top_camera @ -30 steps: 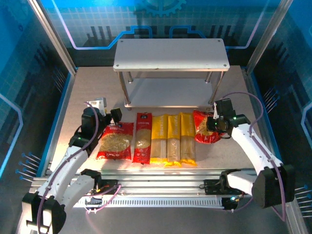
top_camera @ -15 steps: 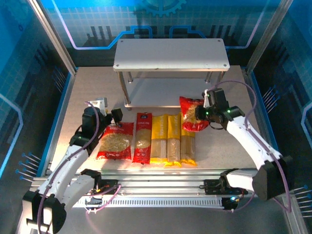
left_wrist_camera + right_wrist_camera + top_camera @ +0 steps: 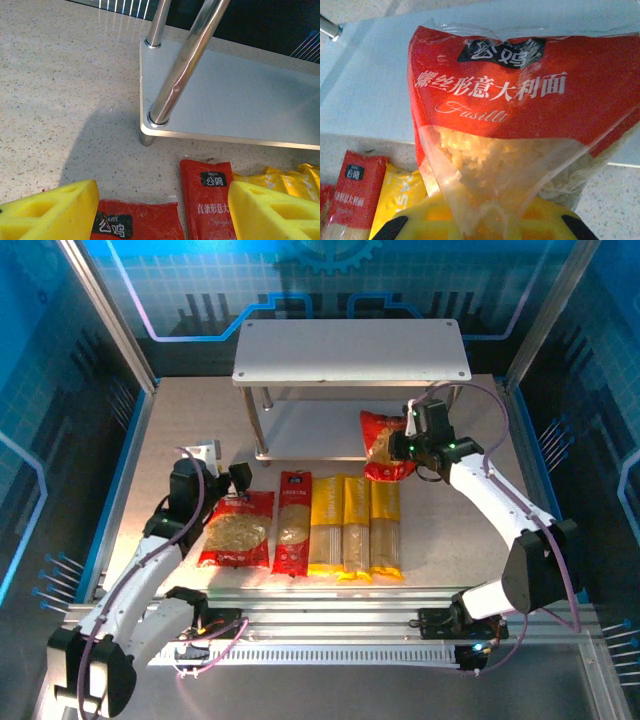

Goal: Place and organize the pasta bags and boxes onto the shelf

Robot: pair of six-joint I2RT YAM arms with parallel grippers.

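Observation:
The shelf (image 3: pixel 350 352) stands at the back of the table, its lower board (image 3: pixel 310 430) bare on the left. My right gripper (image 3: pixel 408 443) is shut on a wide red fusilli bag (image 3: pixel 381 445), holding it in the air at the front right edge of the lower board. In the right wrist view the bag (image 3: pixel 520 100) hangs from the yellow fingers (image 3: pixel 435 220) over the board (image 3: pixel 365 90). My left gripper (image 3: pixel 222 478) is open, high over the top edge of the other wide red bag (image 3: pixel 237 530). A narrow red pack (image 3: pixel 293 520) and three yellow spaghetti packs (image 3: pixel 355 525) lie flat beside it.
Thin metal shelf legs (image 3: pixel 187 60) rise just ahead of the left gripper (image 3: pixel 162 197), whose yellow fingers (image 3: pixel 50 212) straddle the wide red bag's top (image 3: pixel 135 222) and the narrow red pack (image 3: pixel 207 197). Blue enclosure walls (image 3: pixel 120 440) ring the table.
The right gripper has lifted the red fusilli bag off the table beside the yellow packs and carried it back and left to the shelf's lower board. The left arm has stayed put.

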